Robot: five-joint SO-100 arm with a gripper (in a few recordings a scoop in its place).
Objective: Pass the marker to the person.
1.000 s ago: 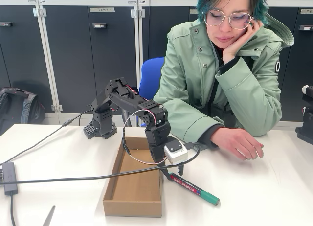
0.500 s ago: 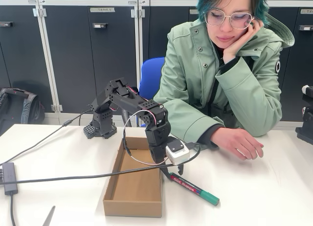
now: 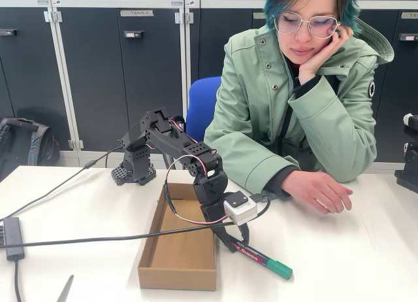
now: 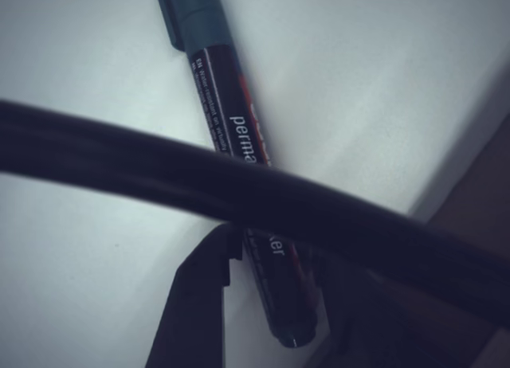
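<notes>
The marker (image 3: pixel 261 257) lies on the white table right of the cardboard box, its green cap (image 3: pixel 279 270) pointing to the front right. My gripper (image 3: pixel 234 240) is lowered over the marker's rear end and hides it. In the wrist view the dark red barrel (image 4: pixel 239 137) runs between my two fingers, and the gripper (image 4: pixel 275 280) is open by a narrow margin, with a sliver of table between the left finger (image 4: pixel 203 304) and the barrel. The person (image 3: pixel 294 119) sits behind the table, one hand (image 3: pixel 320 191) resting on it and the other at the cheek.
An open cardboard box (image 3: pixel 149 246) stands just left of the gripper. A black cable (image 3: pixel 78 238) crosses the table and passes in front of the wrist camera (image 4: pixel 239 185). A power adapter (image 3: pixel 12 238) sits at the left edge, and a black device (image 3: pixel 410 165) at the right.
The arm has moved slightly toward the front, bringing the fingers over the marker's rear end. The marker has barely moved. The person has stayed still.
</notes>
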